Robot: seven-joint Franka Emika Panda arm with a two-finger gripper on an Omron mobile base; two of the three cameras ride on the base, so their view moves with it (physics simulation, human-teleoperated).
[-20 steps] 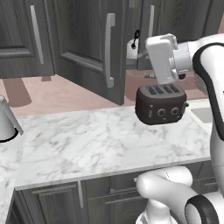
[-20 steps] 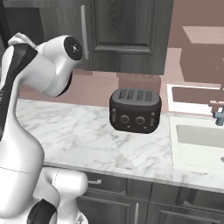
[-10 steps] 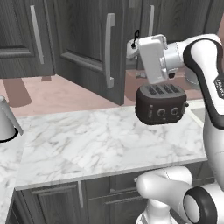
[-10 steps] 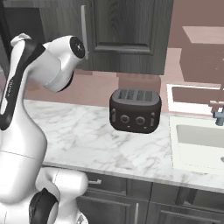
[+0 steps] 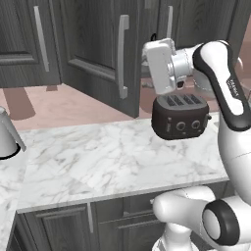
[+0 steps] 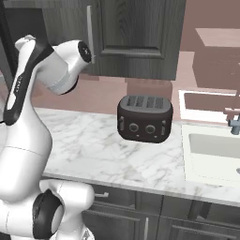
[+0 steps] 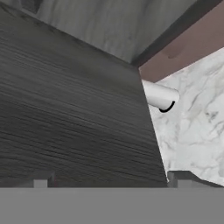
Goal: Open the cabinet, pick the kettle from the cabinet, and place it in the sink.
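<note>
Fingers (image 7: 183,178) are standing wide apart, gripping nothing, because we are reaching past the swung-open cabinet door (image 5: 105,54) above the toaster (image 5: 180,116) toward the kettle.

Both base views share the toaster (image 5: 180,116) — hand view perhaps near the cabinet (image 7: 74,118).

The hand (image 5: 158,66) is up by the open cabinet door (image 5: 105,54) (very close to it). Just below the hand, a toaster (image 5: 180,115) sits on the counter (image 5: 112,162). The sink (image 6: 213,152) lies further right.
</note>
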